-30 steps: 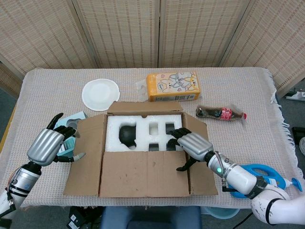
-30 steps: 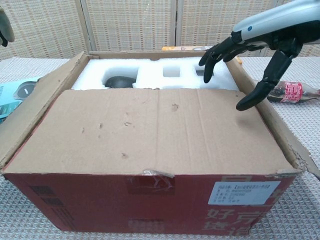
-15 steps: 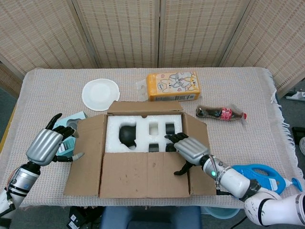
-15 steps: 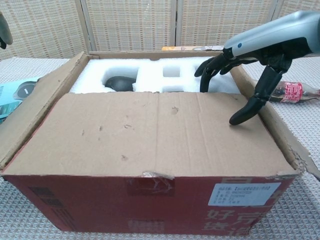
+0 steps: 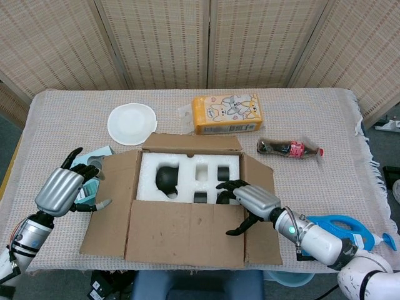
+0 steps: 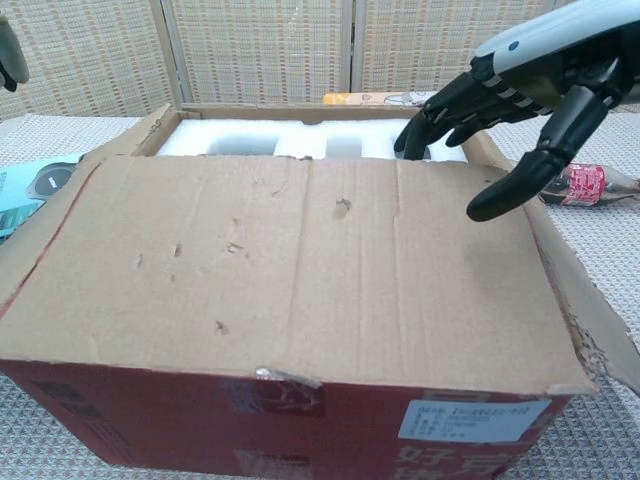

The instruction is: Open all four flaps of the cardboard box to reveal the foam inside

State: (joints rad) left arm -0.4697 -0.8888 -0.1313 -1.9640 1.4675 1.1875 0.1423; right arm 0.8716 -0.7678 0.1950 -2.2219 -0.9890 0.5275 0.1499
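Note:
The cardboard box (image 5: 187, 231) stands in the middle of the table, its far flap (image 5: 190, 142), left flap (image 5: 115, 187) and right flap (image 5: 261, 181) folded outward. White foam (image 5: 187, 178) with dark cut-outs shows inside. The near flap (image 6: 300, 260) is tilted up and hides most of the foam in the chest view. My right hand (image 5: 247, 200) reaches over that flap's right part: its fingers (image 6: 425, 130) hook behind the flap's far edge, and its thumb (image 6: 510, 185) is spread above the flap's top face. My left hand (image 5: 62, 190) hovers open just left of the left flap.
A white plate (image 5: 131, 123) sits behind the box toward its left; an orange packet (image 5: 226, 113) and a lying bottle (image 5: 289, 149) sit behind and right of the box. A teal packet (image 5: 94, 159) lies by my left hand. A blue spray bottle (image 5: 344, 228) lies at the front right.
My right hand slid toward me along the foam and caught the near flap's edge. The flap has risen and the box shifted slightly toward me. The left hand stayed put.

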